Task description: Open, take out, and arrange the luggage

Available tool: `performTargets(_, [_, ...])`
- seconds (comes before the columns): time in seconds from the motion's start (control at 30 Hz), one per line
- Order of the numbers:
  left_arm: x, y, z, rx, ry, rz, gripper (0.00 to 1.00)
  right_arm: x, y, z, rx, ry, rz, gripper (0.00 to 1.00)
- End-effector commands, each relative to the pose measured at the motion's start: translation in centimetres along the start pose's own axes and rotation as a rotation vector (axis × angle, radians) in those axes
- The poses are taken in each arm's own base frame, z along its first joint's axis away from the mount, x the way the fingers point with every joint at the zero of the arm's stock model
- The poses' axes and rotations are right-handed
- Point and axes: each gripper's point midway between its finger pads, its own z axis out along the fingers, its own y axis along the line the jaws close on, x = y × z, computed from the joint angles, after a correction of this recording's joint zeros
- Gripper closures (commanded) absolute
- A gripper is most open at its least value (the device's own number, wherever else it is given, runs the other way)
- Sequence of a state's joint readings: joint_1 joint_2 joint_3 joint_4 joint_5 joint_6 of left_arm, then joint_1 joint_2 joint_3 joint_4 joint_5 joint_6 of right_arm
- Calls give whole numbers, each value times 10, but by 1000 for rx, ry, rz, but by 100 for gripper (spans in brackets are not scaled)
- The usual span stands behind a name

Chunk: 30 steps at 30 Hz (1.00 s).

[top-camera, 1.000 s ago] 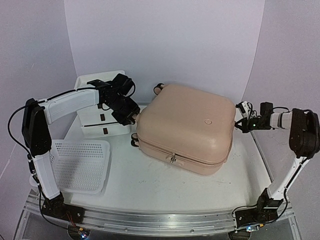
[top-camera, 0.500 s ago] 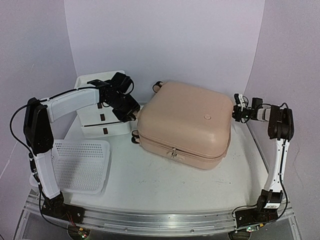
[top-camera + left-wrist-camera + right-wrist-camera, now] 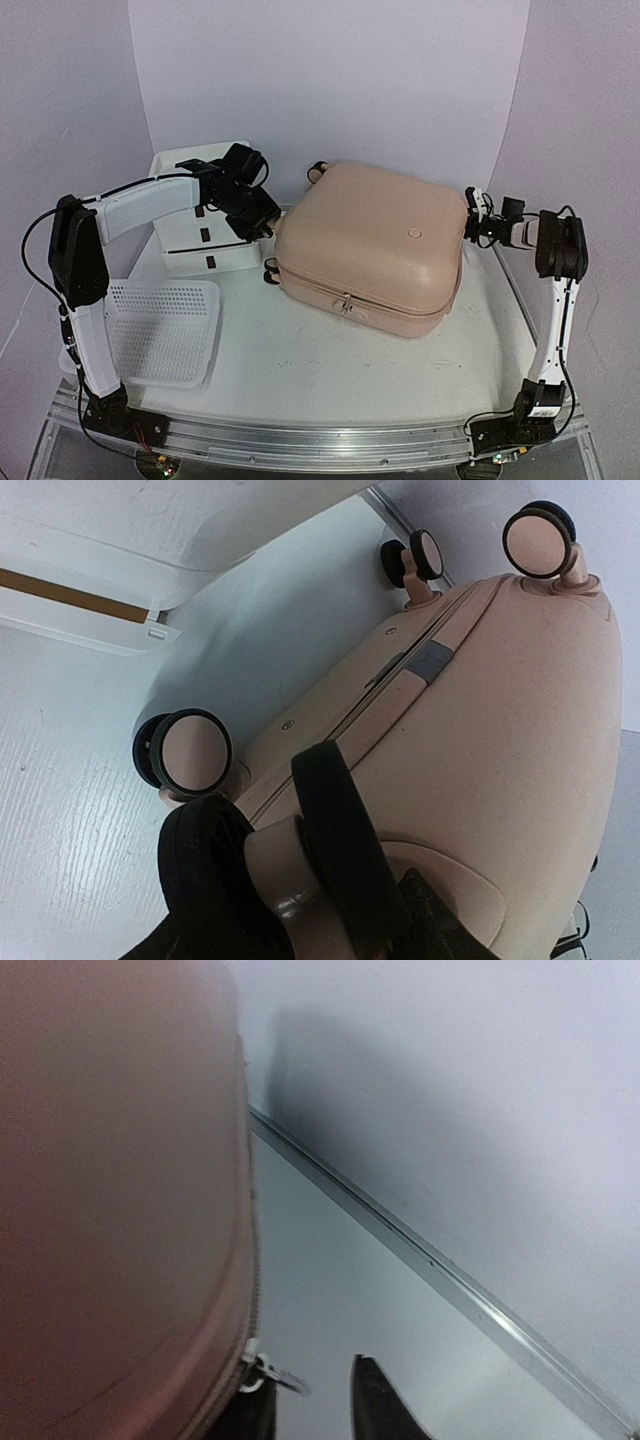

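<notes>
Since a second ago the left pincer (image 3: 265,228) has kept its clamp on one caster (image 3: 290,880) of the luggage (image 3: 375,245), which has shifted slightly away from the arm bases. The right pincer (image 3: 315,1410), closed then, now has its fingers apart. The zip pull (image 3: 268,1375) lies just beside one fingertip, and that arm's elbow has swung inward.

There is one luggage, lying flat and partly unzipped between the two pincers. It has four wheels in all, every one at the left pincer's end. One white drawer unit (image 3: 200,258) stands just outboard of the left pincer, and one white perforated basket (image 3: 165,287) lies nearer the bases than that pincer.

The bench (image 3: 320,375) is white with a metal rail along its near edge. Pale lilac walls (image 3: 330,80) enclose it.
</notes>
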<state>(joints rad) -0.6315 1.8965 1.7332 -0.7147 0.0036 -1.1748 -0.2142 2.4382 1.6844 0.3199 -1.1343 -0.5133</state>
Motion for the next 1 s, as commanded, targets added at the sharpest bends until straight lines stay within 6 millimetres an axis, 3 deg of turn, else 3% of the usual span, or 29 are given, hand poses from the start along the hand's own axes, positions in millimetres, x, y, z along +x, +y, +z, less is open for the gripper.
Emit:
performTargets(0.0, [26,32,-2,-114,35,472,99,-61,-52,-54,390,87,2,57])
performTargets(0.03, [24,31,-4,-96,20,472,97,-60,-53,-67,451,128,63,54])
performTargets(0.07, [24,30,-5,-82,9,471,93,-61,-53,-82,519,181,115,38])
performTargets(0.1, [22,29,-6,-69,-1,475,90,-50,-42,-94,548,277,206,8])
performTargets(0.13, [21,26,-7,-55,-11,478,87,-49,-28,-104,549,356,261,3])
performTargets(0.2, [21,24,-6,-45,-13,486,79,-42,0,-130,594,513,441,2])
performTargets(0.3, [22,23,-7,-31,-12,491,67,-27,40,-182,808,695,710,2])
performTargets(0.4, [20,22,-16,-6,-37,493,48,-14,93,-221,979,805,995,2])
performTargets(0.5, [18,16,-30,43,-66,519,31,-10,150,-217,886,829,1136,2])
performTargets(0.57, [18,12,-42,90,-90,543,19,-13,176,-225,903,812,1188,2])
performTargets(0.7, [17,4,-74,207,-168,610,2,-22,221,-212,775,847,1126,2])
performTargets(0.8, [14,-3,-102,278,-231,671,1,-19,245,-212,743,942,1038,2])
performTargets(0.87, [13,-6,-115,298,-258,712,1,-10,250,-217,789,954,1084,2])
performTargets(0.97, [15,-8,-133,345,-289,763,1,1,260,-208,747,946,1170,2])
